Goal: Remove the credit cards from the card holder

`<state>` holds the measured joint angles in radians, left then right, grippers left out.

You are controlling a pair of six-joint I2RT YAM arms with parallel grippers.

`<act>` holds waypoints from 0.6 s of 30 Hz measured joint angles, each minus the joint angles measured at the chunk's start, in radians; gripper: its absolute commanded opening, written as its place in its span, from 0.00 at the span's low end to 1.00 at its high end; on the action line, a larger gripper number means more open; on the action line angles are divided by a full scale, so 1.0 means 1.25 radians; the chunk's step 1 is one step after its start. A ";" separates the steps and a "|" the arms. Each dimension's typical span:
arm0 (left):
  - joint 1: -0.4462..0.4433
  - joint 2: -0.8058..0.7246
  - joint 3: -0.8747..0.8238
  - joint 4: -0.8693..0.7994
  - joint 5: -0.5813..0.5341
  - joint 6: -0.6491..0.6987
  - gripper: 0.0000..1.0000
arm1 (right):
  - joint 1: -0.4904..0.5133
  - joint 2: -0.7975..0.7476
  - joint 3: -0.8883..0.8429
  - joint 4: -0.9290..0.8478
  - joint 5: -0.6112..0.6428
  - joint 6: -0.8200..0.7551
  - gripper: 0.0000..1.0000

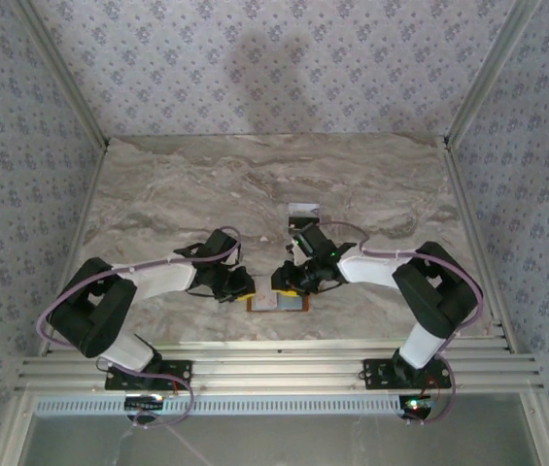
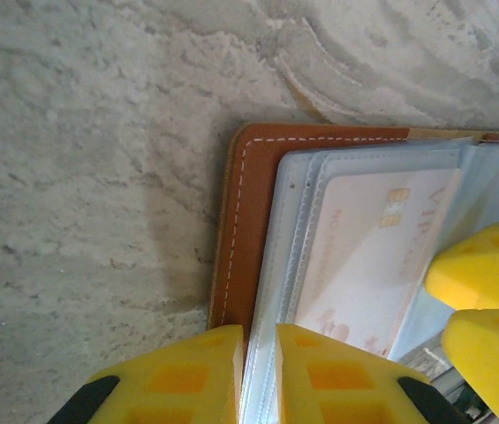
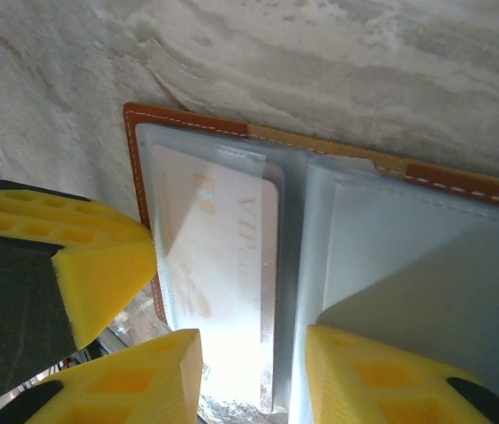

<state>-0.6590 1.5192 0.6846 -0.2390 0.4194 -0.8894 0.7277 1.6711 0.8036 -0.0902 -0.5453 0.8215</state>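
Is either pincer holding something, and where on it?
The left pincer is still closing on the card holder's clear sleeve edge; the right pincer stands open over a card, apparently gripping nothing.

one card holder [image 1: 279, 303], two credit cards [image 1: 302, 209], two arms [image 1: 157, 277]

Robot lab test cell, judged from the build: a marble-look tabletop [image 1: 206, 184] was boxed in by flat panels [image 1: 21, 146] papered in floral print and joined by aluminium corner posts [image 1: 60, 73]. The left arm [image 1: 148, 282] and right arm [image 1: 400, 272] were bolted to a slotted aluminium rail [image 1: 274, 364], and lilac cables [image 1: 51, 311] were looped beside them.
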 measured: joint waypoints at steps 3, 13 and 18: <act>0.000 0.012 0.007 -0.010 -0.002 0.009 0.13 | 0.001 0.009 0.004 0.001 -0.001 0.000 0.37; 0.002 0.030 0.024 -0.022 0.001 0.021 0.09 | 0.008 0.017 0.007 0.026 -0.017 0.000 0.31; 0.002 0.035 0.029 -0.025 0.002 0.023 0.07 | 0.009 0.017 0.007 0.029 -0.018 0.001 0.32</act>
<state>-0.6563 1.5631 0.7212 -0.2707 0.4225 -0.8600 0.7395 1.6924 0.8124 -0.0540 -0.5678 0.8223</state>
